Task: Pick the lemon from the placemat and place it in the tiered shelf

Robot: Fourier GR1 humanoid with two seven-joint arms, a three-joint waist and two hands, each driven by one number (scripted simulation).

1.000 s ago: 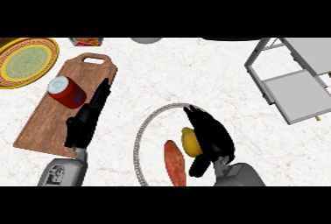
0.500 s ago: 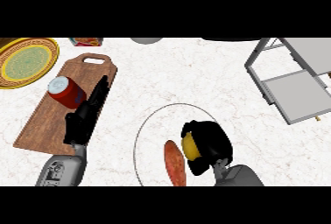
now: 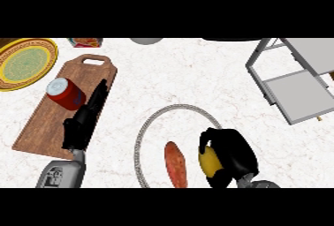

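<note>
The yellow lemon (image 3: 208, 161) is held in my right hand above the round white placemat (image 3: 151, 126) with a grey rope rim, low in the head view. My right hand (image 3: 231, 154) has its fingers and thumb curled round the lemon, covering its right side and top. The grey tiered shelf (image 3: 297, 86) stands at the upper right, well away from the hand. My left hand (image 3: 83, 123) rests open, fingers straight, over the wooden cutting board (image 3: 46, 126) on the left.
A reddish sweet potato lies on the placemat left of the lemon. A red can (image 3: 65, 93) sits on the cutting board. A yellow and green plate (image 3: 24, 63) is at the top left. A small packet (image 3: 85, 42) and a grey bowl (image 3: 147, 40) sit along the far edge.
My right hand's fingers have curled in from straight to closed round the lemon, and the hand has drawn back toward the lower edge. The left hand has barely moved.
</note>
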